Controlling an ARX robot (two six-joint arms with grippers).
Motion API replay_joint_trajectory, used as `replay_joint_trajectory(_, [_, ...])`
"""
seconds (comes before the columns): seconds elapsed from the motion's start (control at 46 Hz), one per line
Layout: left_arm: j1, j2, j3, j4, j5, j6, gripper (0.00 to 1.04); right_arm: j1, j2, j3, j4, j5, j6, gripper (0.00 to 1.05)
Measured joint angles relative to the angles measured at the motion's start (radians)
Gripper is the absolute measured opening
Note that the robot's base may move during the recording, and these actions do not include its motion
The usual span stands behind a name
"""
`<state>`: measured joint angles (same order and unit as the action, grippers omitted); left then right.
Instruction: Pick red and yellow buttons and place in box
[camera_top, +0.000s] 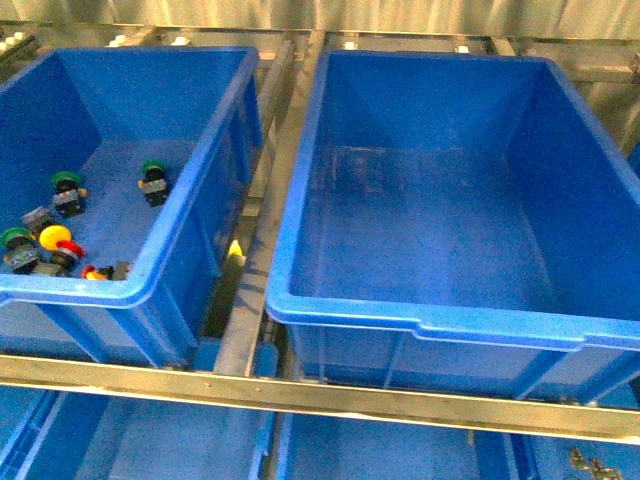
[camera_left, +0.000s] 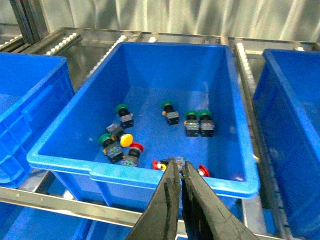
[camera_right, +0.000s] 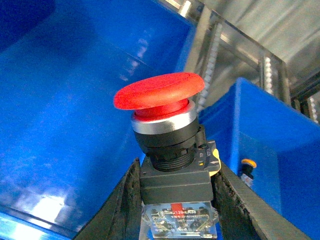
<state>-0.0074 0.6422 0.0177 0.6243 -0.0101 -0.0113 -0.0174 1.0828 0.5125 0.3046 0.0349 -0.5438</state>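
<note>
Right pincer (camera_right: 175, 200) clenched on a red button (camera_right: 165, 130), cap up, blue box (camera_right: 60, 125) wall close behind. Carry it well inside the rim before letting go. Left pincer (camera_left: 181, 172) pressed closed, holding nothing, above the other crate (camera_left: 150, 175).

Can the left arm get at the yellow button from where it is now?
Probably yes. The left gripper hangs shut above the near rim of the crate, the crate is open-topped, and the yellow button lies exposed, though green buttons crowd close beside it.
</note>
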Motion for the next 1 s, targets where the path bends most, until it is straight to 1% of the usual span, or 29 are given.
replay_joint_trajectory(0.218, [0.003, -0.179, 0.0, -0.163, 0.01, 0.0, 0.02, 0.018, 0.001, 0.0, 0.0, 0.011, 0.002, 0.33])
replay_joint_trajectory(0.631, [0.003, -0.353, 0.0, -0.331, 0.011, 0.0, 0.02, 0.07, -0.001, -0.02, 0.015, 0.032, 0.023, 0.33])
replay_joint_trajectory(0.718, [0.005, -0.385, 0.0, -0.367, 0.014, 0.001, 0.02, 0.07, -0.007, -0.031, 0.006, 0.037, 0.034, 0.33])
replay_joint_trajectory(0.827, [0.005, -0.421, 0.0, -0.401, 0.011, 0.001, 0.02, 0.073, -0.007, -0.028, 0.002, 0.01, 0.034, 0.33])
replay_joint_trajectory(0.979, [0.005, -0.472, 0.001, -0.452, 0.01, 0.001, 0.02, 0.092, 0.033, -0.019, 0.02, 0.003, 0.037, 0.33])
replay_joint_trajectory(1.001, [0.005, -0.512, 0.002, -0.5, 0.011, 0.001, 0.02, 0.099, 0.039, -0.014, 0.025, 0.006, 0.037, 0.33])
